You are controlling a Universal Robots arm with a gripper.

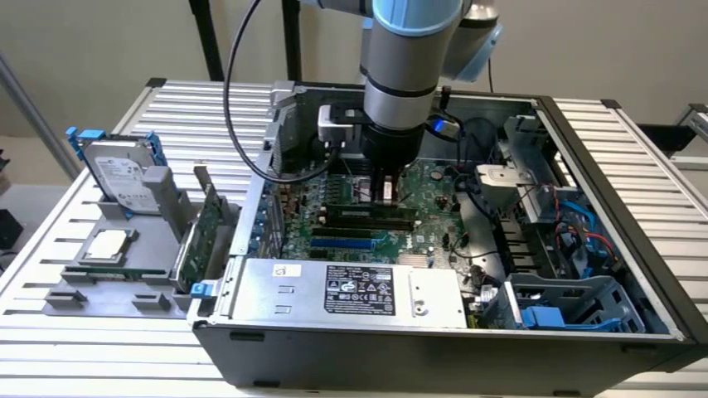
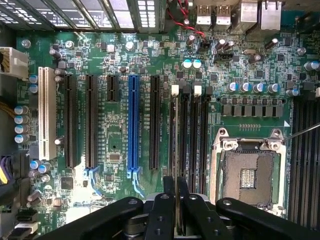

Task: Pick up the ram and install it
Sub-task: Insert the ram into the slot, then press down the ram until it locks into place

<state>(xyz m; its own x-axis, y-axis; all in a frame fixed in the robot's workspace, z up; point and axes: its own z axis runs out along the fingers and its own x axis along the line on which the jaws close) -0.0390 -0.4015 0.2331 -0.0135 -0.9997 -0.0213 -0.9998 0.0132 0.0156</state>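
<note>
Inside the open computer case [image 1: 619, 149], my gripper [image 1: 385, 196] reaches straight down over the green motherboard [image 1: 434, 184]. Its black fingers [image 2: 162, 210] are shut on the ram [image 2: 175, 150], which appears edge-on as a thin dark strip. The stick runs along the black memory slots [image 2: 192, 130] with white end clips [image 2: 174, 90], beside the open processor socket [image 2: 247, 175]. I cannot tell whether the ram touches the slot or hangs just above it.
A grey power supply [image 1: 354, 290] fills the case's near side, with drive cages and cables at the exterior view's right [image 1: 553, 215]. Outside, at that view's left, a grey holder [image 1: 111, 282] carries a hard drive [image 1: 116, 178], a silver processor chip [image 1: 108, 245] and a green expansion card [image 1: 201, 236].
</note>
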